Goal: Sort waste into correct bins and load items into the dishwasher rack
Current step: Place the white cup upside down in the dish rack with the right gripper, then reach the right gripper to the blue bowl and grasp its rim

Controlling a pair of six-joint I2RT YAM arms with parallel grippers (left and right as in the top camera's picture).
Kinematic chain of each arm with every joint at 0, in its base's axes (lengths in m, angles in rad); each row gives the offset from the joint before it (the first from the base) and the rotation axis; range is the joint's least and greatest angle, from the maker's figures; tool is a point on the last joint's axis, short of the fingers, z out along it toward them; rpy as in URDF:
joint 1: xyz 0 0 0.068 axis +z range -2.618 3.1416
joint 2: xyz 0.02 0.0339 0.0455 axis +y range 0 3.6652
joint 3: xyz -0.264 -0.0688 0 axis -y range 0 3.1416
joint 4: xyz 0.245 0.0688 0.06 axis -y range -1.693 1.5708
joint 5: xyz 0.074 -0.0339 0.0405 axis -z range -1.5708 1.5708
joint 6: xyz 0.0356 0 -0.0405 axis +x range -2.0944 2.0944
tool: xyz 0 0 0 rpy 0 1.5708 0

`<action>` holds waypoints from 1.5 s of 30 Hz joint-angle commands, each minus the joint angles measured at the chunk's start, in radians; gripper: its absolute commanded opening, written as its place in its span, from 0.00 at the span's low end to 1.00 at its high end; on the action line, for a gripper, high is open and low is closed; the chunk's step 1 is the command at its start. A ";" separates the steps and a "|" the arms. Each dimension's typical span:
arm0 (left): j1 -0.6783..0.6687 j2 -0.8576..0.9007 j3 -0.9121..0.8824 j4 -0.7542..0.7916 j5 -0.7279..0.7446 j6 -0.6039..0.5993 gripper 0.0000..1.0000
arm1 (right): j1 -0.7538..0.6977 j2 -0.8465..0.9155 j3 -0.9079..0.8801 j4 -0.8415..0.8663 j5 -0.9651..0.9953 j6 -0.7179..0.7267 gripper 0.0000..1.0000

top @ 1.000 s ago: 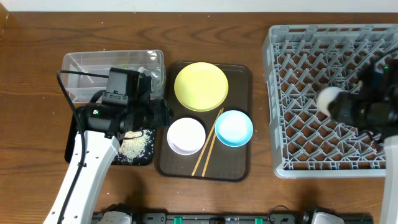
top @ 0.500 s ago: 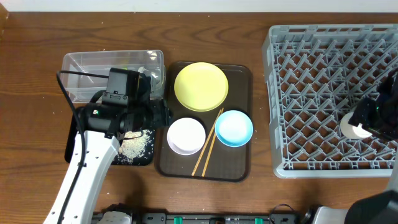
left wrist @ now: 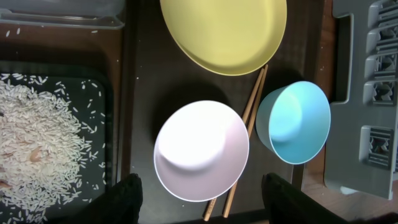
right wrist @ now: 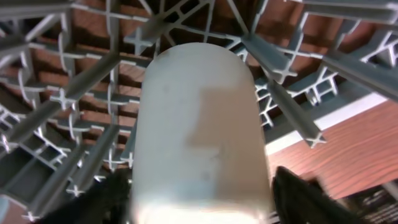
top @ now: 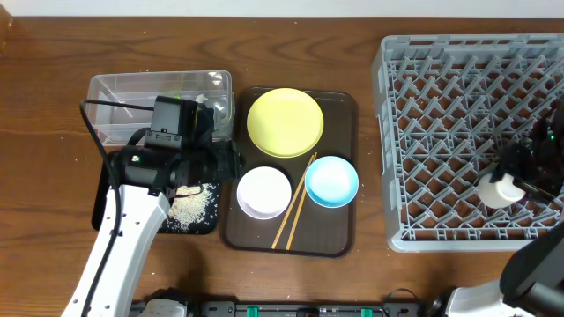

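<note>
Sitting at the far left of the wooden table (top: 44,132), a clear plastic tub (top: 132,97) borders a shallow black tray (top: 101,207) holding a heap of loose white rice grains (top: 192,207). Over that tray's right edge hangs the left gripper (left wrist: 202,208), its two dark fingers (left wrist: 127,199) spread wide and gripping nothing. The wrist camera shows them either side of a white bowl (left wrist: 200,149) below. That bowl rests on a dark brown serving tray (top: 344,106) just beside the two bins. It shares the tray with a round yellow plate (top: 285,121) at the far end and a light blue bowl (top: 331,180) on its right. Two thin wooden chopsticks (top: 295,211) lie slantwise between the bowls, their upper ends near the plate's rim. To the right, apart from the serving tray, stands the large grey dishwasher rack (top: 441,106), its lattice of pegs open to the wood beneath. Down in the rack's near right corner, the right gripper (right wrist: 202,199) is opening around a small pale cup (right wrist: 199,124), one finger on each side. The cup reaches out among the grey pegs. Whether it already rests on the rack cannot be told from either view.
</note>
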 commanded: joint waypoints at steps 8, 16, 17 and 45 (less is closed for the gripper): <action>0.004 -0.003 0.013 -0.002 -0.013 0.017 0.64 | -0.008 0.002 0.012 -0.006 -0.042 0.005 0.99; 0.005 -0.003 0.013 -0.002 -0.013 0.017 0.65 | 0.024 -0.114 0.072 0.009 -0.172 0.001 0.91; 0.005 -0.003 0.013 -0.002 -0.013 0.017 0.65 | 0.038 -0.137 0.073 0.027 -0.215 -0.016 0.91; 0.005 0.020 0.007 -0.173 -0.319 -0.039 0.65 | 0.904 0.062 0.072 0.265 -0.127 -0.063 0.62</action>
